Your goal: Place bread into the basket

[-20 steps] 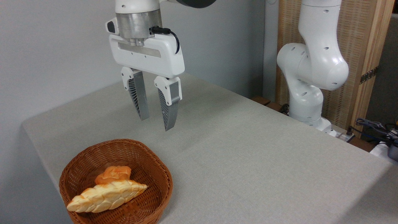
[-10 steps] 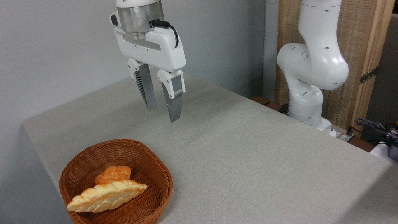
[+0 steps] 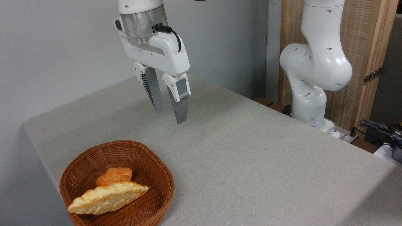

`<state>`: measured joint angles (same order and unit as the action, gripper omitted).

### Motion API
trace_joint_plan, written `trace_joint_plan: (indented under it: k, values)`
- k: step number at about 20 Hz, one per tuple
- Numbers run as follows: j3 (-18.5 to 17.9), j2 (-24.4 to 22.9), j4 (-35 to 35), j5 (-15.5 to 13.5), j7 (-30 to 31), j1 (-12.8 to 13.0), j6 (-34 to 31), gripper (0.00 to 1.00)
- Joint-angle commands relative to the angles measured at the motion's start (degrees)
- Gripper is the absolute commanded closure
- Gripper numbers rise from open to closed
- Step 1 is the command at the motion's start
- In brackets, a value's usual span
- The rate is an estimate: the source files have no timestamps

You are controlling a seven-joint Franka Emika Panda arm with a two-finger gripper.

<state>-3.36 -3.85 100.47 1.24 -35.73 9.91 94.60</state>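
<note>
The bread [image 3: 106, 197], a long braided golden loaf, lies inside the reddish-brown wicker basket [image 3: 157, 171] at the lower left, its pointed end toward the right. My gripper [image 3: 171, 116] hangs in the air above the table, up and to the right of the basket, well apart from it. Its two grey fingers [image 3: 180, 105] point down with a wide gap and hold nothing.
A small round orange bun [image 3: 114, 175] sits in the basket behind the loaf. The grey table [image 3: 251, 150] stretches right. The arm's white base [image 3: 311, 94] stands at the table's far right, with cables [image 3: 377, 128] and a wooden panel [image 3: 367, 47] behind.
The gripper has drifted right, away from the basket, tilting slightly, and its fingers have stayed wide open. The loaf and bun have not moved.
</note>
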Motion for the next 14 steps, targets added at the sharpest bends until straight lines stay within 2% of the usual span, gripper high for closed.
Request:
trace_joint_plan:
  k: [1,4,10,14]
  values:
    - [-0.86,1.04,-0.89,-1.24,-0.39,0.20,-1.44,0.00]
    - [-2.09,1.04,-0.89,-1.42,-0.66,0.20,-0.91,0.00]
    - [-2.18,1.04,-2.64,-1.42,-0.75,0.20,-0.65,0.00]
    - [-2.09,2.26,-6.67,-1.42,-0.48,0.20,-0.91,0.00]
